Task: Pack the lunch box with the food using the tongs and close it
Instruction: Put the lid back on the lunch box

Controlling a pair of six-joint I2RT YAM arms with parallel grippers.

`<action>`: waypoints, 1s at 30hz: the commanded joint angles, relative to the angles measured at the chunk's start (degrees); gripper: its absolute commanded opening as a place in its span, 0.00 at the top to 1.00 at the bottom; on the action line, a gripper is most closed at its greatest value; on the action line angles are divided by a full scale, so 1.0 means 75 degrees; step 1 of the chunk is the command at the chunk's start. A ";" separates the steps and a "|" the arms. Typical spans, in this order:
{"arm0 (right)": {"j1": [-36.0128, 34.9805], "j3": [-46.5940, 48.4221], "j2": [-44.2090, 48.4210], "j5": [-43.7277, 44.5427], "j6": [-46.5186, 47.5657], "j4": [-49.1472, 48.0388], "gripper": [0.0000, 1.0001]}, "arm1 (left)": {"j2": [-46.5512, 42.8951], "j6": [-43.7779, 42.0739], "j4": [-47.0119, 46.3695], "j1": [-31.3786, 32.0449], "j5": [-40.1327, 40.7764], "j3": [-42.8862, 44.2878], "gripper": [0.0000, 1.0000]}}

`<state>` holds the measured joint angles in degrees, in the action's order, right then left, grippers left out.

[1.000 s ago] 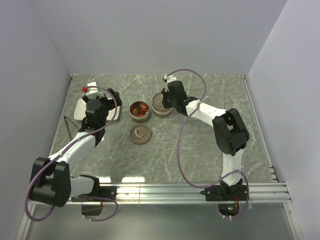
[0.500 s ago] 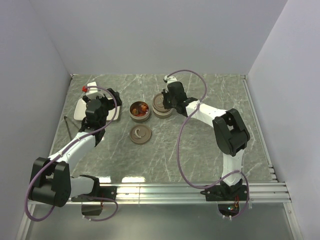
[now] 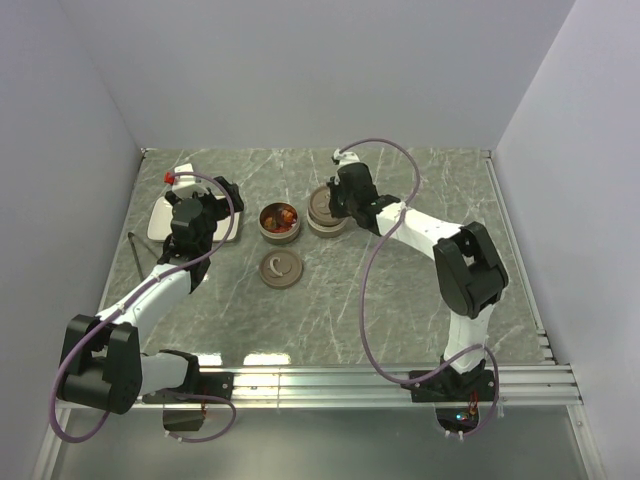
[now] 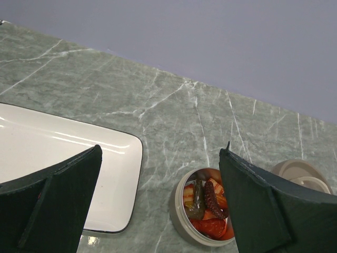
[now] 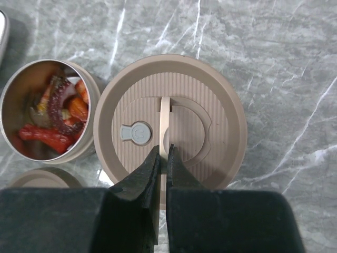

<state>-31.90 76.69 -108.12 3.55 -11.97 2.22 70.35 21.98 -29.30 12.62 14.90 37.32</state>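
The lunch box [image 3: 280,221] is an open round tin near the table's middle, and it holds the food [image 5: 52,124]: red-brown and orange pieces with a tentacle among them. Just to its right is a beige ribbed lid [image 5: 210,132], and my right gripper [image 5: 162,153] is shut on the lid's thin upright handle [image 5: 165,118]. My left gripper [image 4: 160,153] hangs open over the table between the white plate [image 4: 52,153] and the lunch box [image 4: 184,216], holding nothing. A thin dark utensil, likely the tongs [image 3: 134,252], lies at the far left.
A second beige round piece [image 3: 280,268] lies in front of the lunch box. The white plate [image 3: 160,220] sits at the left under my left wrist. Walls enclose the table on three sides, and a metal rail [image 3: 380,380] runs along the near edge.
The right arm's elbow has swung to the right while its gripper keeps hold of the lid beside the lunch box. The left arm has not moved.
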 commanded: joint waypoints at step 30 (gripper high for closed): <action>0.0011 0.0568 -0.0608 -0.0333 -0.0280 0.0337 1.00 | -0.0005 0.0081 -0.0265 0.0016 0.0030 0.0192 0.01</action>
<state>-31.92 78.19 -110.96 1.30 -13.87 4.45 70.35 22.00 -29.30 12.62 14.90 37.32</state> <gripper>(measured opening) 0.046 0.995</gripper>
